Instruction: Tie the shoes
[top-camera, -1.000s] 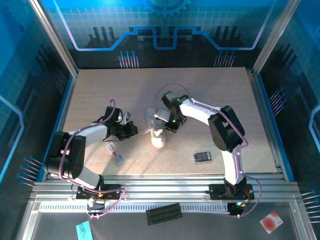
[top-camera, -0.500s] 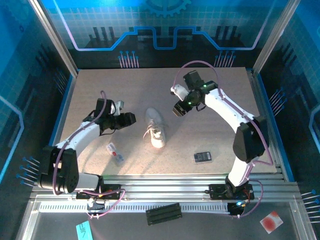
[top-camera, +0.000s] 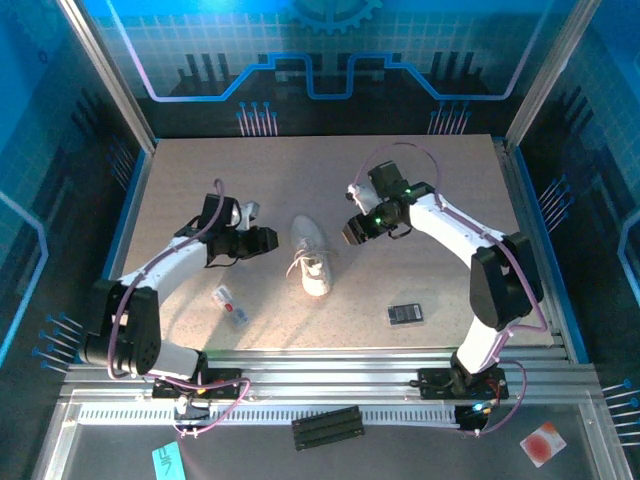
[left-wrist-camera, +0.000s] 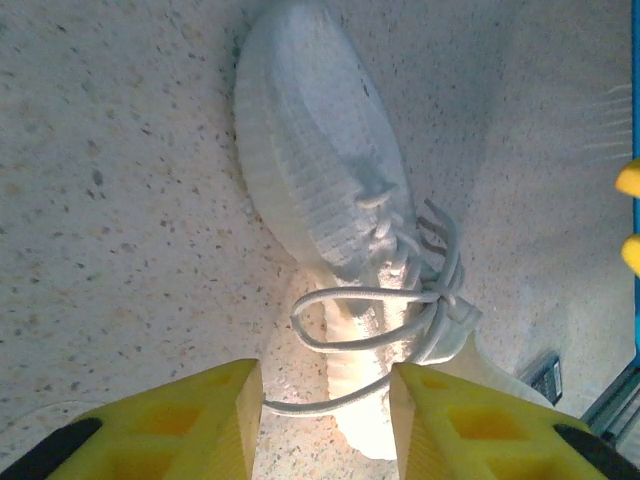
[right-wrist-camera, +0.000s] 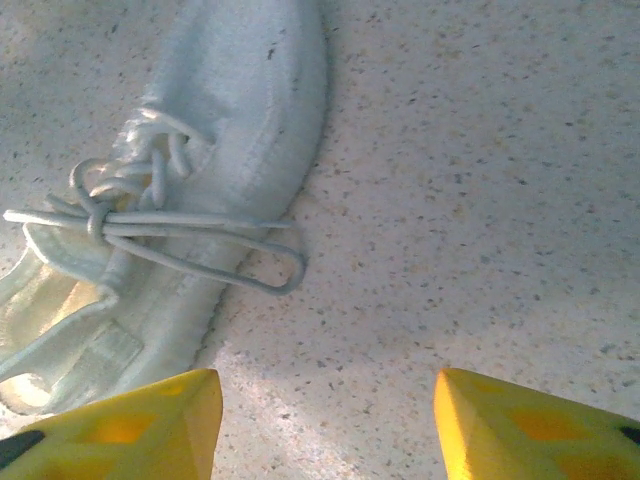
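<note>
A second ago both my hands were right down at the shoe (top-camera: 312, 255). Now they have let go and pulled back, one to each side. My left gripper (top-camera: 266, 239) hangs just beside the shoe on its left. My right gripper (top-camera: 353, 231) hangs near it on the right. Neither one touches it.

Both grippers are open. The yellow fingers (left-wrist-camera: 190, 420) of my left one stand apart with nothing pinched between them. The fingers of my right one stand even wider, with only bare table (right-wrist-camera: 480, 200) under them.

The shoe lies on its sole in the middle of the table, between my two hands. Its laces (left-wrist-camera: 360, 296) are pulled into a little knot (right-wrist-camera: 95, 215) on top. One loop (right-wrist-camera: 270, 268) sticks out toward my right hand, and another loop points at my left hand.

I think the bow is made, so the big job looks done. I cannot tell how tight the knot is. What may be left is one small tug on each loop.
</note>
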